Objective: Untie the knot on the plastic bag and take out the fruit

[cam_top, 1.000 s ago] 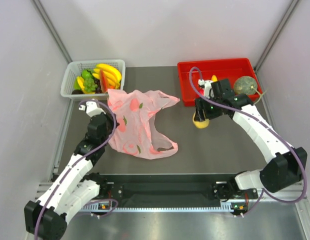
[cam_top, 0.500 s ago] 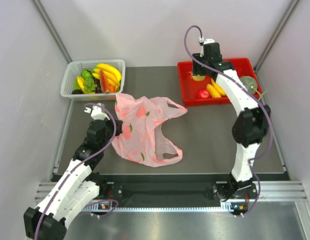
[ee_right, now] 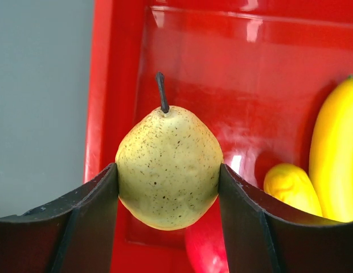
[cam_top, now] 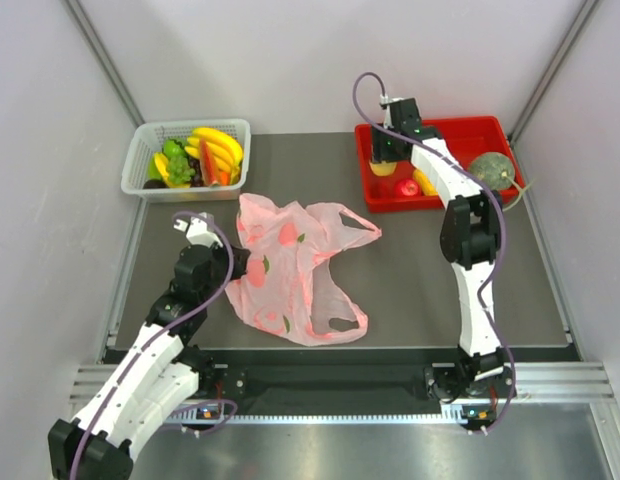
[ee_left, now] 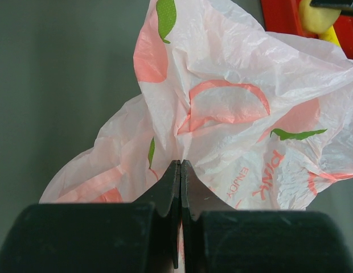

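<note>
Extended far over red tray (ee_right: pixel 114 68), clamping pear (ee_right: pixel 165 142) in right gripper (ee_right: pixel 168 170). Folded low at left, pinching plastic bag (ee_left: pixel 233 114) in left gripper (ee_left: pixel 180 168).

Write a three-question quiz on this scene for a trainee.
1. True or false: the right hand holds a pear over the red tray.
2. The left hand pinches: A) the plastic bag, B) a banana, C) a melon.
3. What colour is the basket holding bananas and grapes?
Key: 1 true; 2 A; 3 white.
</note>
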You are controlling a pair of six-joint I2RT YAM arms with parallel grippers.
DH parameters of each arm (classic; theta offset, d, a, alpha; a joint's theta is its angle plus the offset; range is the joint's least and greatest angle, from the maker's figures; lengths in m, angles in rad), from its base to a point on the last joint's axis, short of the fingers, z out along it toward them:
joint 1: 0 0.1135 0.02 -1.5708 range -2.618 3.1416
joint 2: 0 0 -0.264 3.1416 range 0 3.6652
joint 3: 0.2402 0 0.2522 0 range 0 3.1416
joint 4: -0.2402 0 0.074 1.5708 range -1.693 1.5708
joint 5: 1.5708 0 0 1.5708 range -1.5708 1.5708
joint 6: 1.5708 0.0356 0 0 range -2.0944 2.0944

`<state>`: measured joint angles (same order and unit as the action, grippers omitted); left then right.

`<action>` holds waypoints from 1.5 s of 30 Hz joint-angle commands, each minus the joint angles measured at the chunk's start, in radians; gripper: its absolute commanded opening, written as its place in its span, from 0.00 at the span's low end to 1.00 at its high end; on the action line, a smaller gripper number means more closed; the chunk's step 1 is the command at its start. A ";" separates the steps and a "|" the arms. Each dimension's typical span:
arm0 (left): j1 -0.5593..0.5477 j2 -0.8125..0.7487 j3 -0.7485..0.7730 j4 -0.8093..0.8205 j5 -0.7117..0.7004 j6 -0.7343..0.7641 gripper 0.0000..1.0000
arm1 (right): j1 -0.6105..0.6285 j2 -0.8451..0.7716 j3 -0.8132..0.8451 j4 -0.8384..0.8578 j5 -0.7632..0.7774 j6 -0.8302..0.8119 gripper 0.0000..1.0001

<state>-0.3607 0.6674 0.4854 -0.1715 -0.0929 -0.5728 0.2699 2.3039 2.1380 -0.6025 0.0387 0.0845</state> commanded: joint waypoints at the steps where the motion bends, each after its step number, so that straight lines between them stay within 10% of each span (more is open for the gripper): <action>1: 0.005 -0.011 -0.014 0.041 0.047 0.016 0.00 | -0.005 0.041 0.098 -0.005 -0.034 -0.022 0.12; 21: 0.005 0.017 0.059 -0.046 0.102 0.039 0.00 | -0.003 0.023 0.100 -0.088 -0.072 -0.049 0.90; 31: 0.005 -0.017 0.079 -0.068 0.059 0.040 0.00 | -0.003 -0.191 0.004 -0.030 -0.045 0.012 1.00; 45: 0.005 -0.002 0.110 -0.062 0.156 0.062 0.00 | -0.003 -1.044 -0.771 0.156 -0.210 0.100 1.00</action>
<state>-0.3607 0.6659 0.5446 -0.2600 0.0124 -0.5350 0.2703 1.3548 1.4971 -0.4934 -0.0952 0.1486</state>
